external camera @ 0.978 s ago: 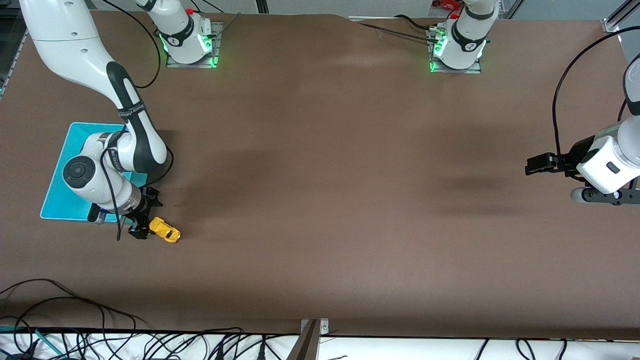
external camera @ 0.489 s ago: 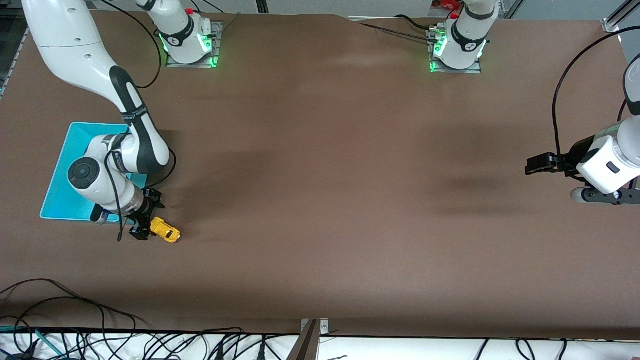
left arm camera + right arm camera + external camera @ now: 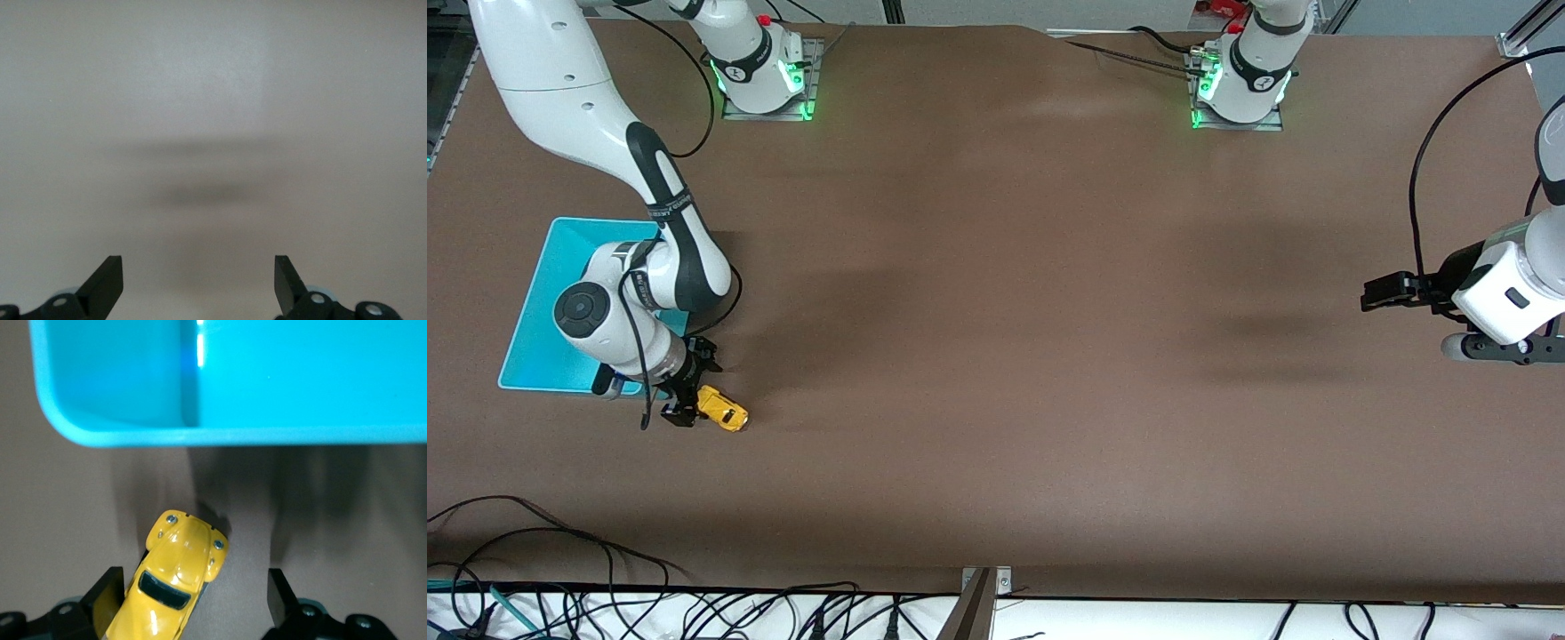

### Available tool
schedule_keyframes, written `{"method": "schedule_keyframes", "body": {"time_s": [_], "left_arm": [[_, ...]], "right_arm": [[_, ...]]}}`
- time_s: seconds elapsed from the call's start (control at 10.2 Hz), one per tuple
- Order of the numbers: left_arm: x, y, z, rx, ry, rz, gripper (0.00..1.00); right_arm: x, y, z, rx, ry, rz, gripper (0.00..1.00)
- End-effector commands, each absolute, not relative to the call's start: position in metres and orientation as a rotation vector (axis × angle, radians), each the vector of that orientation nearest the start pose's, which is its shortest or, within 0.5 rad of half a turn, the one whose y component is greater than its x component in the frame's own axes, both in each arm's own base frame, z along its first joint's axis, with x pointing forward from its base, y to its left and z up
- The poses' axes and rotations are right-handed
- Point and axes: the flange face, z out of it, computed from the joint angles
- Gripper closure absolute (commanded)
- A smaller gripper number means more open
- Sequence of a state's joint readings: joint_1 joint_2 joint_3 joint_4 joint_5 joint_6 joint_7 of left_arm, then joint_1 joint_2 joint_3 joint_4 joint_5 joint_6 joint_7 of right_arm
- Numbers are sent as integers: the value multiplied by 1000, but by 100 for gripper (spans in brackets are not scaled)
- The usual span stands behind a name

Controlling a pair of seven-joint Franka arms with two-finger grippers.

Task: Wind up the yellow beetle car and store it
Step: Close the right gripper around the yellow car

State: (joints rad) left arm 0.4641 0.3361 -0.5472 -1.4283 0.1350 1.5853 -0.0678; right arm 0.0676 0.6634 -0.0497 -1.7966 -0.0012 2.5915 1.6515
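The yellow beetle car [image 3: 725,412] stands on its wheels on the brown table, just nearer to the front camera than the turquoise bin [image 3: 560,258]. My right gripper [image 3: 696,391] is down at the table around the car, open. In the right wrist view the car [image 3: 177,577] lies slanted between the fingers, close against one fingertip [image 3: 107,597] and with a clear gap to the other. Its nose points toward the bin's rim [image 3: 267,435]. My left gripper [image 3: 1371,293] waits open over bare table at the left arm's end, with nothing between its fingers [image 3: 107,280].
The bin is shallow and shows nothing inside; my right arm's wrist hangs over part of it. Cables run along the table's edge nearest the front camera. Both arm bases stand at the edge farthest from it.
My right gripper has slid a little farther over the car and its fingers have drawn slightly inward. The car and the left arm have not moved.
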Motion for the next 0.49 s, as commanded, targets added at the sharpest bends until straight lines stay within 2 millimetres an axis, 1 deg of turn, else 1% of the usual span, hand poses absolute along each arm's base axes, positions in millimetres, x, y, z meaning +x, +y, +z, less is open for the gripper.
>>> {"method": "schedule_keyframes", "body": {"time_s": [0.0, 0.1, 0.29, 0.39], "left_arm": [[637, 12, 519, -3173, 52, 215, 0], [637, 12, 520, -3171, 55, 213, 0], [637, 12, 520, -3171, 55, 213, 0], [637, 12, 520, -3171, 55, 213, 0]], "right_arm": [[669, 14, 185, -2120, 2206, -192, 12], [669, 14, 186, -2119, 2205, -193, 22], [669, 14, 188, -2116, 2206, -195, 79], [670, 15, 192, -2123, 2195, -203, 89]]}}
